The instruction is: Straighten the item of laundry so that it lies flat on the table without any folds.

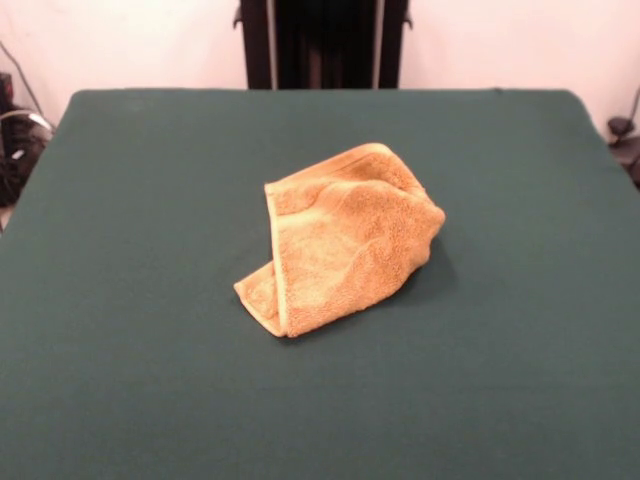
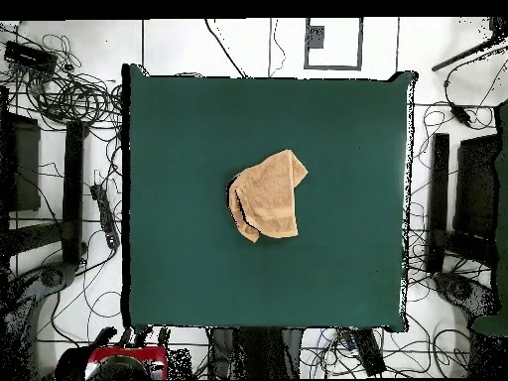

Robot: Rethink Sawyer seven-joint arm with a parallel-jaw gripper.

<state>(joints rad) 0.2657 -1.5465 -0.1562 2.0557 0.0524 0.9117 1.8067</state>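
Jaws are out of both views, so we cannot tell their state. We judge unfolding not yet begun: the hand towel lies crumpled mid-table; next we need its hemmed corner.

Orange-tan towel, plain dark green table

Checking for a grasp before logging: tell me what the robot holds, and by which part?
Nothing that we can see. The towel lies crumpled on the table; the jaws are out of both views, so we cannot tell their state.
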